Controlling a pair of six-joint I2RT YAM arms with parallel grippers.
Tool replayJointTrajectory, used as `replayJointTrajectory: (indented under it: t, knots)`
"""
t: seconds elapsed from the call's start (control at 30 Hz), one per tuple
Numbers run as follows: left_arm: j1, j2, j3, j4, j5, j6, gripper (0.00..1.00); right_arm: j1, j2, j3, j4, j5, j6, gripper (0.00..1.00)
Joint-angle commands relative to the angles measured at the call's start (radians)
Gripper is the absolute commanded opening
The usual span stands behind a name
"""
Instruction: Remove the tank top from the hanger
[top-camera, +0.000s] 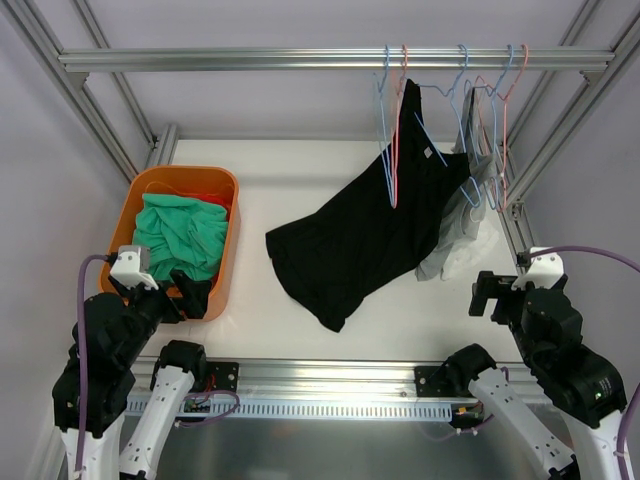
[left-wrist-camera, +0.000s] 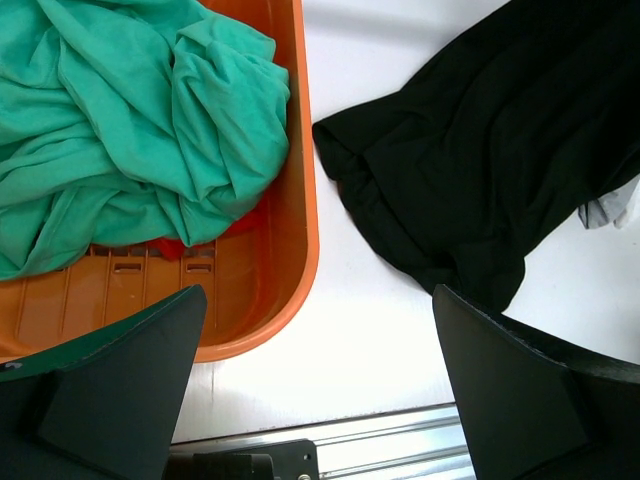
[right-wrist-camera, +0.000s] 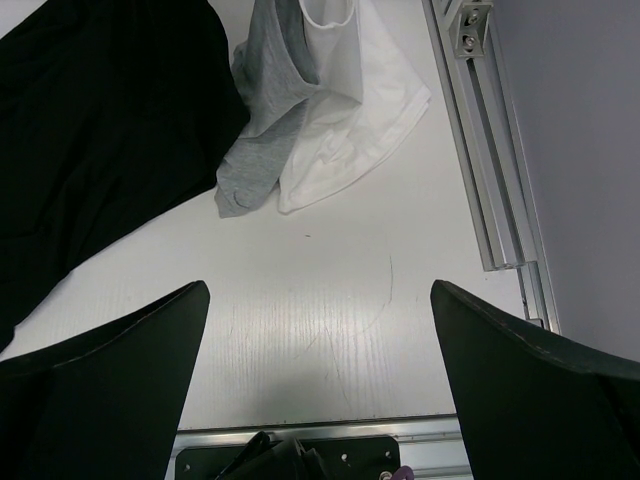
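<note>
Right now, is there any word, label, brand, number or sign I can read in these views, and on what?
None can be read. The black fabric tank top, the orange plastic basket and the crumpled green cloth show no writing in any view.

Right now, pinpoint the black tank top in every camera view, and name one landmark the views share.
Top external: black tank top in the centre, running from upper right down to lower left.
Left wrist: black tank top at upper right, right of the orange basket.
Right wrist: black tank top at upper left.
Shared landmark: the grey and white garments beside its right edge, upper centre in the right wrist view and a sliver at the right edge of the left wrist view.
</note>
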Motion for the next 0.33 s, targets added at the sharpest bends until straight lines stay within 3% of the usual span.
replayJointTrajectory:
  t: [0.0,0.3]
  knots:
    - [0.002,0.015,-0.007,0.016,0.015,0.000,0.99,-0.003,0.017,0.015,0.018,-0.005,0.004,0.99]
    - [0.002,0.013,-0.008,0.024,0.015,-0.005,0.99,-0.003,0.039,0.009,0.030,-0.030,0.015,0.99]
